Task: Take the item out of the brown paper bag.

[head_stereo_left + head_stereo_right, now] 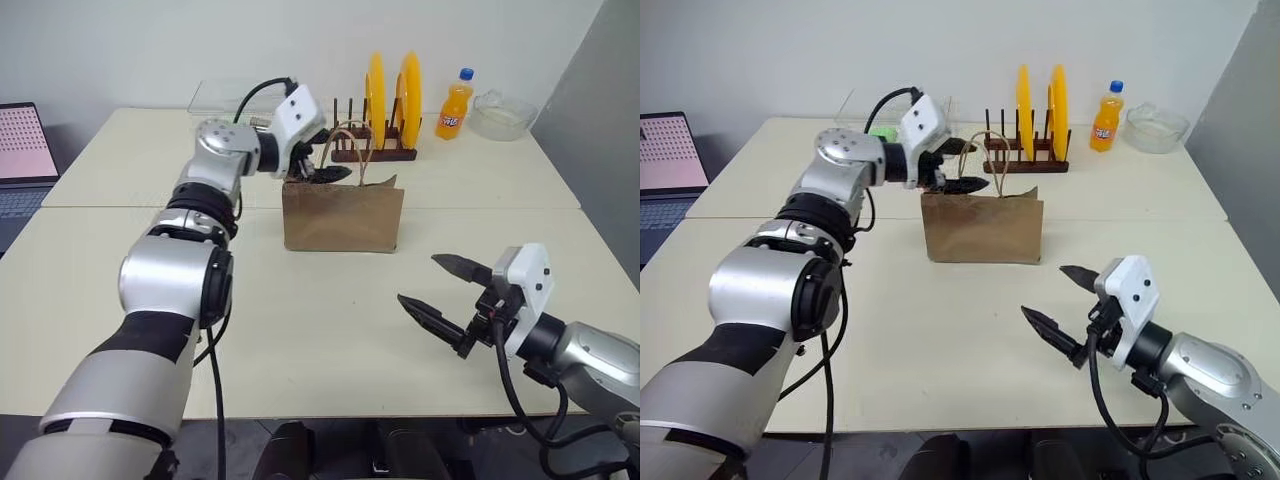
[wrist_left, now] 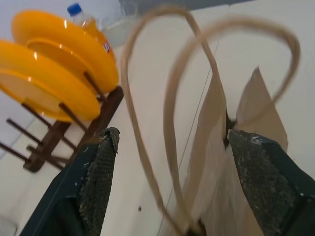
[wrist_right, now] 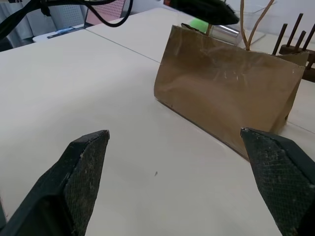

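Bottle: hidden, I judge inside the brown paper bag [image 1: 343, 218]. My left gripper [image 1: 962, 165], jaws wide, hovers over its mouth at ten o'clock; right gripper [image 1: 1065, 305], wide too, waits farther off.

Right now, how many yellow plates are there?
2: both yellow plates stand upright side by side in the wooden rack, behind the brown paper bag.

A creased brown kraft paper bag [image 1: 343, 216] stands mid-frame on the pale table [image 1: 300, 330]. Behind it, toward the upper centre, sits a dark wooden rack of yellow plates [image 1: 390, 110]; right of that an orange soda bottle [image 1: 455, 106], then a clear glass bowl [image 1: 503, 114]. A laptop [image 1: 22, 160] lies at the left edge.
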Action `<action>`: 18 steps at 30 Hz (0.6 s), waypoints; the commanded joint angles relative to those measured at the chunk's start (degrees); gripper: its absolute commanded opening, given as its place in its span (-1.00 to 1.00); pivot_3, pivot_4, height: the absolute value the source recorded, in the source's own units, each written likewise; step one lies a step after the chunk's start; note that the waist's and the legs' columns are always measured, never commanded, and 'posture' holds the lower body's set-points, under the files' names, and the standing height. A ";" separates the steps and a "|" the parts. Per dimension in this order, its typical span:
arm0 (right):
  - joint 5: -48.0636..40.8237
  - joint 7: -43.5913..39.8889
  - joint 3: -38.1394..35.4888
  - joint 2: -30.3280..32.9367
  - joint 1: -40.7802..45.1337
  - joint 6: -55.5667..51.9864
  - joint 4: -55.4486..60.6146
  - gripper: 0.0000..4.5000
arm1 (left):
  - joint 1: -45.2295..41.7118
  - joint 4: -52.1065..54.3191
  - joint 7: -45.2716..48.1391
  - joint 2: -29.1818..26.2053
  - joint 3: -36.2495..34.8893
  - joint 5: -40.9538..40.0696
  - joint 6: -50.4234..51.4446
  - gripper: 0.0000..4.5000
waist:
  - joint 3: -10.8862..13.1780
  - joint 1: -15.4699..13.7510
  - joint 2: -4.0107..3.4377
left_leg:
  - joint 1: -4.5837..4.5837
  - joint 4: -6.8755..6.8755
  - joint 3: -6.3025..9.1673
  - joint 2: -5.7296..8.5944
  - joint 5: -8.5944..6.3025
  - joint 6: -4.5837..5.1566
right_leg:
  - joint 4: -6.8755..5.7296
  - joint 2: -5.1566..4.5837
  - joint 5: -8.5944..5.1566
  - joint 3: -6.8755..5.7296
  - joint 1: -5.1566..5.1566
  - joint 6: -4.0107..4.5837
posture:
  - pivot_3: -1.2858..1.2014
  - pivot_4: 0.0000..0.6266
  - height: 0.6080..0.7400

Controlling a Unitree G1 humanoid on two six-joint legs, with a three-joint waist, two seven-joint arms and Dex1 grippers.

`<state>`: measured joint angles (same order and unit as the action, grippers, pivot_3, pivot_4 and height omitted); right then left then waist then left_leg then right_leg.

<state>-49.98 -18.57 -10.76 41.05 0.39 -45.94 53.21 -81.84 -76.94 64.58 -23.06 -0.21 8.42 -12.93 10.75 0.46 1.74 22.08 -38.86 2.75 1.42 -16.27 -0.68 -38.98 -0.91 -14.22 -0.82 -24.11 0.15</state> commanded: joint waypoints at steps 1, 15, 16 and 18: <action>3.28 -0.40 1.61 0.62 2.00 1.66 -0.61 1.00 | 0.29 3.17 0.52 -2.69 -0.24 -0.77 0.11 0.65 | 0.00 -0.06 0.00 | 0.00 0.00 0.00 0.00 0.00 0.00 | 0.00 0.00 0.00 -0.01 0.00 0.00 | 0.03 -0.52 1.00; 10.15 -9.52 4.32 1.07 16.50 6.54 -16.13 0.92 | 47.60 83.40 -1.20 -13.35 -13.30 -26.24 44.99 0.66 | -0.02 1.17 -0.04 | -0.06 -0.01 0.07 -0.05 0.01 -0.03 | -0.01 -0.05 0.17 0.08 0.04 0.29 | 0.03 -0.52 1.00; 11.74 -10.51 5.29 0.98 19.45 7.72 -19.20 0.82 | 51.95 90.75 -4.65 -12.35 -15.44 -28.81 49.75 0.67 | -0.02 1.43 -0.04 | -0.05 -0.02 0.06 -0.05 0.01 -0.03 | 0.00 -0.05 0.17 0.09 0.03 0.29 | 0.03 -0.52 1.00; 15.06 -12.66 7.37 0.64 25.11 10.27 -25.42 0.56 | 59.19 102.81 -10.46 -10.30 -18.34 -33.39 56.75 0.67 | -0.02 1.17 -0.03 | -0.14 -0.02 0.00 -0.04 0.01 -0.02 | 0.01 -0.07 0.16 0.15 0.09 0.28 | 0.03 -0.52 1.00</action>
<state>-37.43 -29.42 -3.68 41.73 22.76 -38.87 30.40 -24.17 15.99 58.66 -33.86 -15.56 -20.58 38.60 10.73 1.63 1.70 21.92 -38.89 2.75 1.37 -16.26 -0.70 -38.96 -0.96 -14.08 -0.68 -24.03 0.38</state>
